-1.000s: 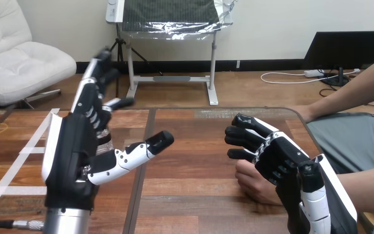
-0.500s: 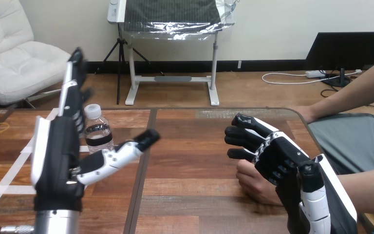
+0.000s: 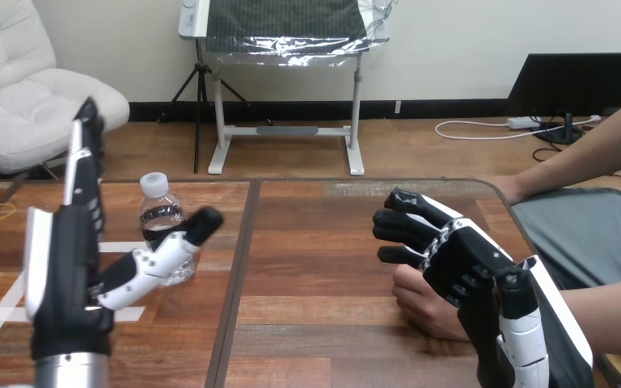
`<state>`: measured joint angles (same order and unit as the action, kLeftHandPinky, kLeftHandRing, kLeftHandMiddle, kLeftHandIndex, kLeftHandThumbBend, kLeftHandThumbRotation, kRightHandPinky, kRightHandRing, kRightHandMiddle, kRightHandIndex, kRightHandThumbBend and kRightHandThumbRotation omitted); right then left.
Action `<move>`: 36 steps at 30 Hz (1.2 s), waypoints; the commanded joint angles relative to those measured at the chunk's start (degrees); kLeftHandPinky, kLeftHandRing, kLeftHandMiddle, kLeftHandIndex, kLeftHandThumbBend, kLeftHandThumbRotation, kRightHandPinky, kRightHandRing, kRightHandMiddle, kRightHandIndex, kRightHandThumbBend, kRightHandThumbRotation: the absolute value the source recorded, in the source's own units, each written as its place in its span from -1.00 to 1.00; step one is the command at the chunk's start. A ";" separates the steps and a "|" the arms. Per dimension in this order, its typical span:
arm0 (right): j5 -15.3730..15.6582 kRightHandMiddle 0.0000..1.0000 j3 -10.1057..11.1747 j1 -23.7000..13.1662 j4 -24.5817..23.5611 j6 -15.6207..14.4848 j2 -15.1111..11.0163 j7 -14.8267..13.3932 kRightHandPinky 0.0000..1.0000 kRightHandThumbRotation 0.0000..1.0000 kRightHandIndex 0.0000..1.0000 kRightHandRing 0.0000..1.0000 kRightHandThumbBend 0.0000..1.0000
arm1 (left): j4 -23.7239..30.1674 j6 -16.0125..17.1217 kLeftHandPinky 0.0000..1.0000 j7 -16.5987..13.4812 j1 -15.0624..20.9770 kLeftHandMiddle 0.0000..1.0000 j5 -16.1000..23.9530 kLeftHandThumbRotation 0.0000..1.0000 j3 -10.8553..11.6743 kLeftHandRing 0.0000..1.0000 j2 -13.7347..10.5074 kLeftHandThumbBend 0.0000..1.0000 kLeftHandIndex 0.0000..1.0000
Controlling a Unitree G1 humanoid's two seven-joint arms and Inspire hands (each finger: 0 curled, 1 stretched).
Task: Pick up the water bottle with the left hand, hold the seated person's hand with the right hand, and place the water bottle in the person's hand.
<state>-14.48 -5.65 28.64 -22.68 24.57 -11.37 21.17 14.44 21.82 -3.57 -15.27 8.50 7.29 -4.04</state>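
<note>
A small clear water bottle [image 3: 158,212] with a white cap stands upright on the wooden table [image 3: 315,234], left of centre. My left hand [image 3: 65,275] is raised just left of and nearer than the bottle. It is open, its fingers point straight up, and its thumb reaches right across the bottle's lower part. At the right, my right hand [image 3: 461,263] lies over the person's hand [image 3: 420,305], a fist resting on the table. My right hand's fingers are curled over the top of the fist.
The person's other forearm [image 3: 582,149] reaches in from the upper right to the table's far right corner. White tape strips [image 3: 0,305] and a yellow band [image 3: 0,212] lie on the table's left part. Bare wood spans the middle between my hands.
My left hand has moved left and lower, so the bottle it covered now shows beside its thumb. My right hand and the person's fist have not moved.
</note>
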 commanded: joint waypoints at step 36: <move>0.55 0.63 0.61 -3.45 -2.45 0.16 0.29 -0.61 0.56 1.00 0.67 0.66 0.44 | -16.96 -2.25 1.00 -1.54 15.00 1.00 -0.14 -0.16 4.48 1.00 -6.55 0.97 1.00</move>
<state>-14.31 -5.66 28.63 -22.68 24.57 -11.39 21.11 1.00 19.09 -4.90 -5.60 8.34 11.75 -8.73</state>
